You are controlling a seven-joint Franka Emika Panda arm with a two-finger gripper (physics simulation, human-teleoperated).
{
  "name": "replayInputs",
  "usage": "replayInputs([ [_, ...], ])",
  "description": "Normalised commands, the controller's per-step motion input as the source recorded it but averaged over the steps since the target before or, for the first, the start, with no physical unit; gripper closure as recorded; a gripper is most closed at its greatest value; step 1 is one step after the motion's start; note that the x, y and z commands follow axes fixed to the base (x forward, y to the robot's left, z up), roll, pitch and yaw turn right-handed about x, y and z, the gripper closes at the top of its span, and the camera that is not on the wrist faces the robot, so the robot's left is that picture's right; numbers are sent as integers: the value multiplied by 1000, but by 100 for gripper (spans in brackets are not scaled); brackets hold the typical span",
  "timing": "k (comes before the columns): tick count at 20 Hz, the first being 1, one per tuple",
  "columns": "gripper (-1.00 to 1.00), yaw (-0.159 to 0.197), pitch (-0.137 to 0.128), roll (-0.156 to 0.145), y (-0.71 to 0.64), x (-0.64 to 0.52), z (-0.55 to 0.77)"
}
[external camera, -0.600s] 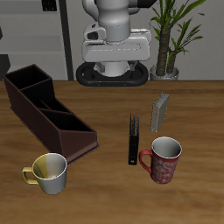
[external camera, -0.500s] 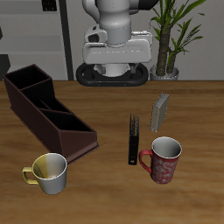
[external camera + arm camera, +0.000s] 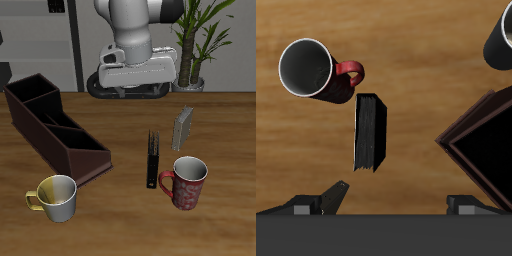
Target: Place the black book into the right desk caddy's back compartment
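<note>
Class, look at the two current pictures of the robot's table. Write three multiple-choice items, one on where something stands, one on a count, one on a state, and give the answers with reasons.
1. Where does the black book stand?
A. inside the caddy
B. on the table beside the red mug
C. on top of the grey book

2. How many mugs are on the table?
A. one
B. two
C. four

3. What state is the gripper in?
A. open and empty
B. shut on the black book
C. shut on a mug

Answers:
1 B: the book stands upright next to the red mug, outside the caddy.
2 B: only the red mug and the yellow mug show.
3 A: the wrist view shows the fingers apart, with nothing between them.
</note>
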Motion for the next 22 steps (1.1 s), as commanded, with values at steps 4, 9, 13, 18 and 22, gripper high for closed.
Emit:
replayInputs([
  [4,-100,-7,14,16,103,162,-387],
  [9,-100,3,23,24,120,98,-311],
  [13,-100,13,4,3,14,46,-199],
  [18,-100,0,22,-5,-48,95,-244],
  [22,-100,-2,24,3,13,48,-216],
])
